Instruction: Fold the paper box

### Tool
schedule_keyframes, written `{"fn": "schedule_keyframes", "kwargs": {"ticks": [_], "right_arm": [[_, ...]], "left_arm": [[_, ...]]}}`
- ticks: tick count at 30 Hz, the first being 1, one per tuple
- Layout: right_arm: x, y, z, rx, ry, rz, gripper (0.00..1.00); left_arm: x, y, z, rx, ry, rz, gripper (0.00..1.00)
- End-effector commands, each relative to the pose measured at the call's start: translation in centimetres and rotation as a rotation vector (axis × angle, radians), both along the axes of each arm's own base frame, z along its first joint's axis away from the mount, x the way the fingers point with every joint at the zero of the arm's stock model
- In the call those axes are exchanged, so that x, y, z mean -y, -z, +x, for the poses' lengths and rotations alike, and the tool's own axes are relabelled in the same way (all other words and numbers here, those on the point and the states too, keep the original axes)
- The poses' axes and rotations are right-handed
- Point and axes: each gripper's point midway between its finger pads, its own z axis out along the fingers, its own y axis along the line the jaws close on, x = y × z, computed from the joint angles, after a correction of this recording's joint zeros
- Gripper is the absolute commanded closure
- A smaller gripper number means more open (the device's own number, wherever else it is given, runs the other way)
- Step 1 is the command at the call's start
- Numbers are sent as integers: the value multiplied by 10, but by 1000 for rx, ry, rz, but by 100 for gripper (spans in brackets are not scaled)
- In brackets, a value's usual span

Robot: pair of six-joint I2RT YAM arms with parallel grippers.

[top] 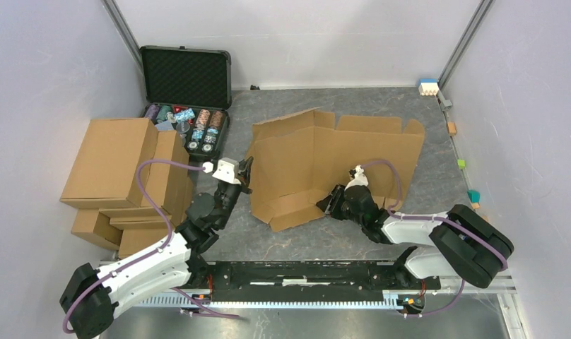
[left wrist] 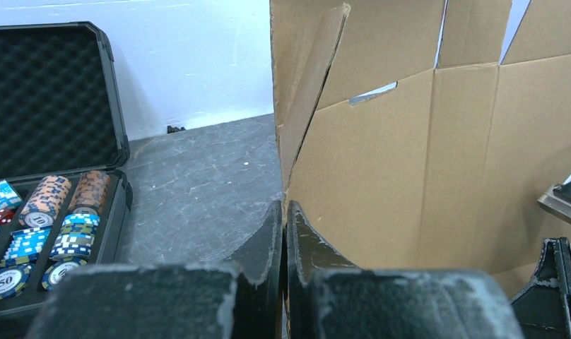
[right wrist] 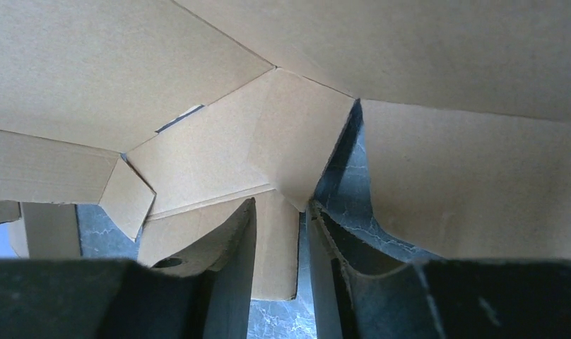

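Note:
The paper box is a brown die-cut cardboard sheet, partly raised mid-table, with flaps standing at its far edge and a folded flap at its near left. My left gripper is at the sheet's left edge. In the left wrist view the left gripper is shut on that upright edge of the paper box. My right gripper is at the sheet's near edge beside the folded flap. In the right wrist view the right gripper is open, with a cardboard flap beyond its fingers and panels of the paper box ahead of it.
A black foam-lined case with poker chips stands open at the back left and also shows in the left wrist view. A pile of brown cartons fills the left side. Small coloured blocks lie along the right wall.

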Motion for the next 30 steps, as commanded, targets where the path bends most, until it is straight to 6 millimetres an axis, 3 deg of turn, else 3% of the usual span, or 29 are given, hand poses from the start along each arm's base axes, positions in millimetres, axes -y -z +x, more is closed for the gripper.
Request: {"fn": "schedule_keyframes", "kwargs": {"ticks": [1, 6, 13, 17, 21, 24, 30], "right_arm": [[2, -23, 16, 122, -15, -65, 59], [27, -30, 18, 203, 2, -197, 48], [32, -57, 9, 342, -127, -265, 31], [44, -92, 15, 458, -145, -349, 27], [76, -137, 37, 529, -83, -458, 22], [106, -159, 54, 538, -41, -502, 19], [152, -178, 71, 598, 28, -421, 10]], "left_arm": [[3, -1, -1, 21, 12, 22, 98], [0, 2, 1, 16, -12, 38, 98], [-2, 2, 1, 16, -22, 46, 98], [-2, 2, 2, 17, -27, 48, 98], [-2, 2, 2, 17, -26, 50, 98], [-2, 2, 2, 18, -26, 50, 98], [-4, 1, 1, 20, -31, 45, 98]]}}
